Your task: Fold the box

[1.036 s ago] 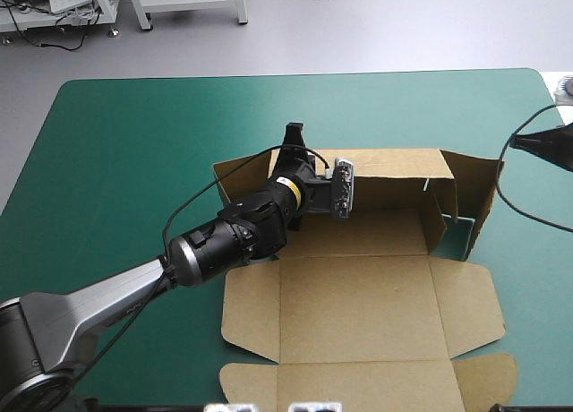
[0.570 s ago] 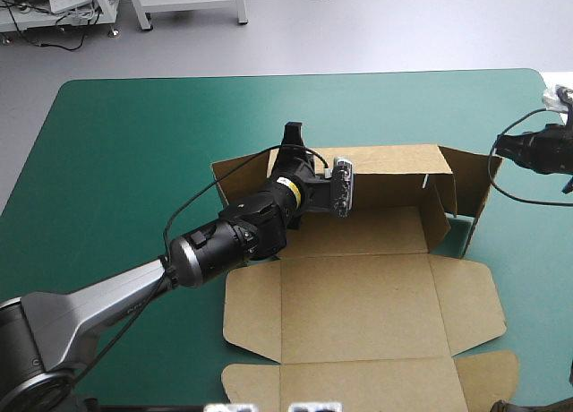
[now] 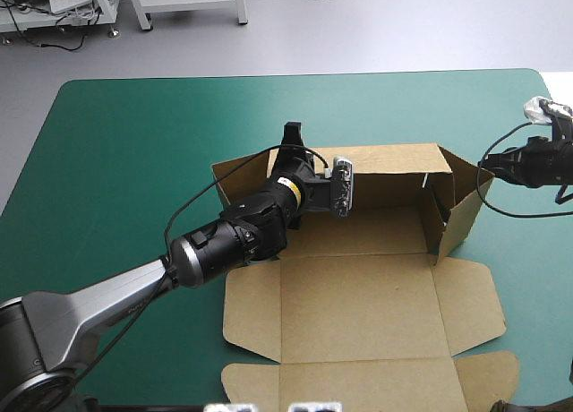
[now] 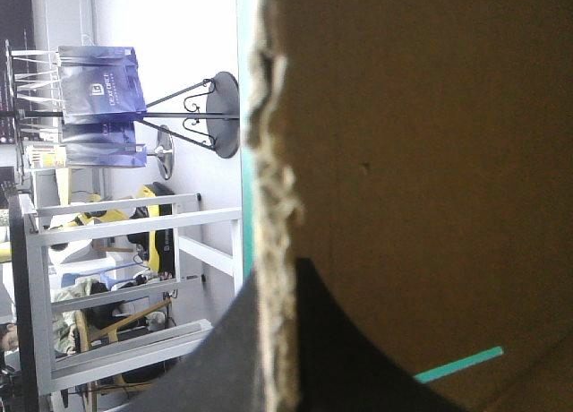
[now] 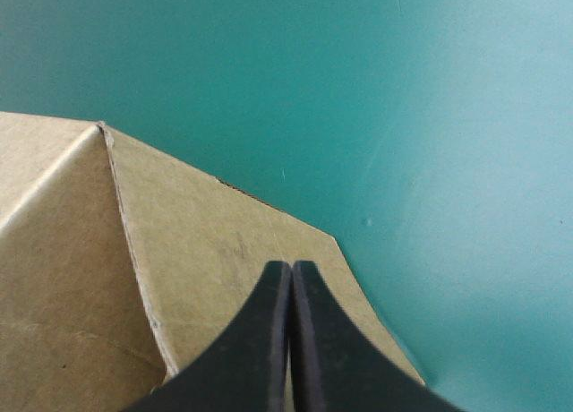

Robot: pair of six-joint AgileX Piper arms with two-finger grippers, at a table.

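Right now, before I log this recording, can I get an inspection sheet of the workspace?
surface: teal-green cover, bare around the box.
job's things: box, brown, rear wall and right end flap raised, near panels lying flat.
clutter: nothing seen.
grippers: left gripper shut on the box's rear wall; right gripper shut, its tip at the right end flap.
cables: black, looping along both arms; more at the top left.
surroundings: grey floor, white metal stand beyond the table.
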